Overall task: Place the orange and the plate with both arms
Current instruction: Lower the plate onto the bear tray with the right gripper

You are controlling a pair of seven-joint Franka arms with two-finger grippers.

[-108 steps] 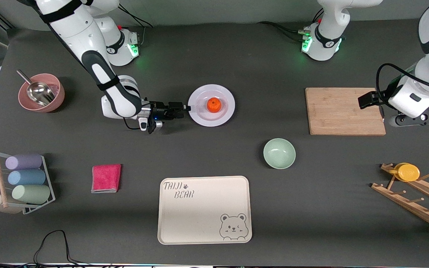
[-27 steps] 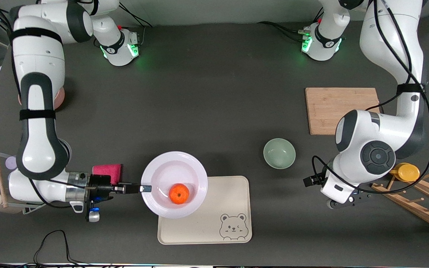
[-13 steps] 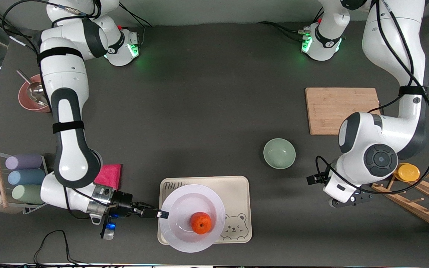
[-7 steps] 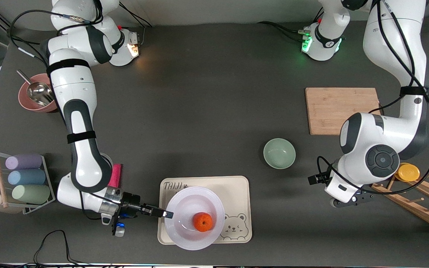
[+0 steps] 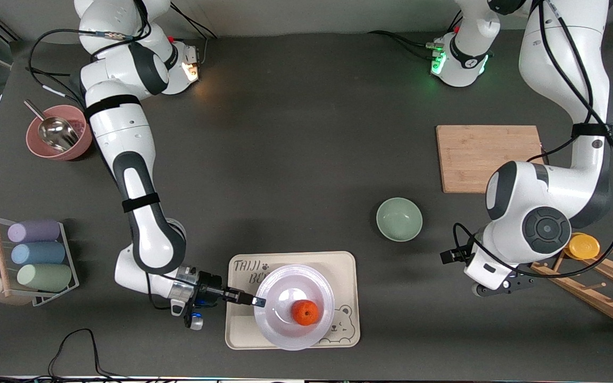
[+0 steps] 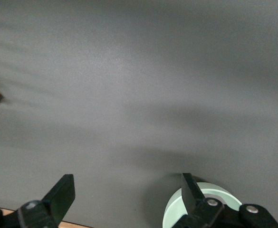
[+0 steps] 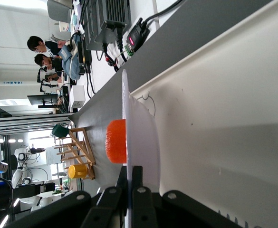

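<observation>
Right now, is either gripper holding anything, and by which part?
Right gripper pinches the plate by its rim, orange riding on it, over the tray. Left gripper is open, holding nothing.

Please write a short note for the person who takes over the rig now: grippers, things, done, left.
Right gripper: jaws shut on the rim of the round glossy white plate, over the beige rectangular bear tray.
Left gripper: jaws open, holding nothing, waiting beside the pale green bowl.
Small bright orange fruit: on the plate.
Done: plate with orange brought over the tray.
Left: set down, release.
</observation>
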